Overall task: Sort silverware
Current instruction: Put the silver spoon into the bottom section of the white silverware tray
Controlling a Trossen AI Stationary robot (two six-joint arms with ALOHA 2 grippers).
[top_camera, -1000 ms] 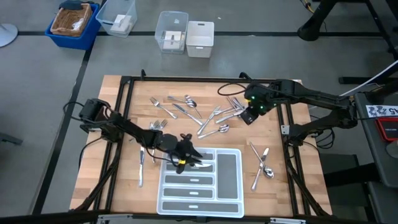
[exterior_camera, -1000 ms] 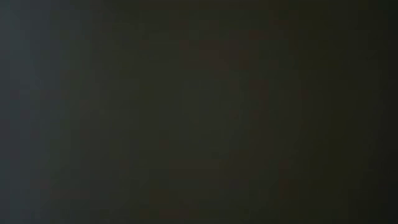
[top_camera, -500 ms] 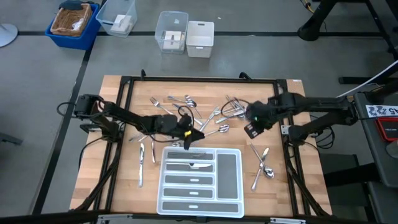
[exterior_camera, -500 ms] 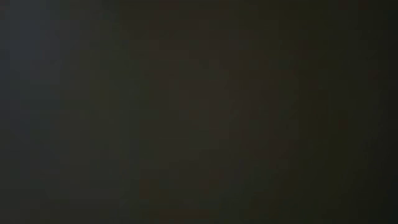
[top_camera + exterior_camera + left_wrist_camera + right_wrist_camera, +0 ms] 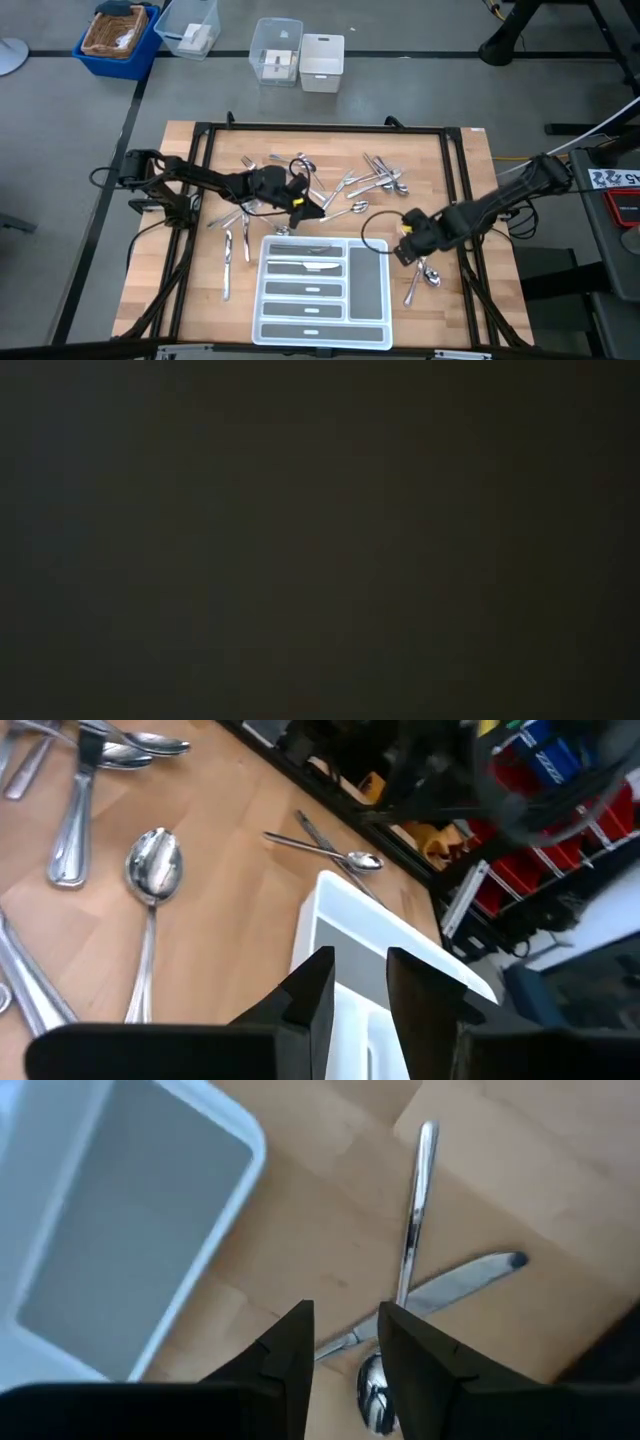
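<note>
Most silverware (image 5: 345, 185) is still loose on the counter (image 5: 455, 160): a big scatter behind the white tray (image 5: 368, 275), a few pcs each side. We count only approx. two or three pcs in the tray, so we're early. Left gripper (image 5: 305, 205) hovers by the scatter, right gripper (image 5: 405, 250) over a spoon (image 5: 405, 1230) and knife (image 5: 450, 1285); both fingers narrowly apart, holding nothing.

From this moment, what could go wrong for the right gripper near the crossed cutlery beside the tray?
1. The right gripper hovers open over a spoon lying across a knife; closing could catch both pieces, or push one aside.
2. These pieces lie close to the white tray; a sideways reach might bump its wall.
3. The left gripper, jaws open and empty, is beside the central pile and may scatter it.
</note>
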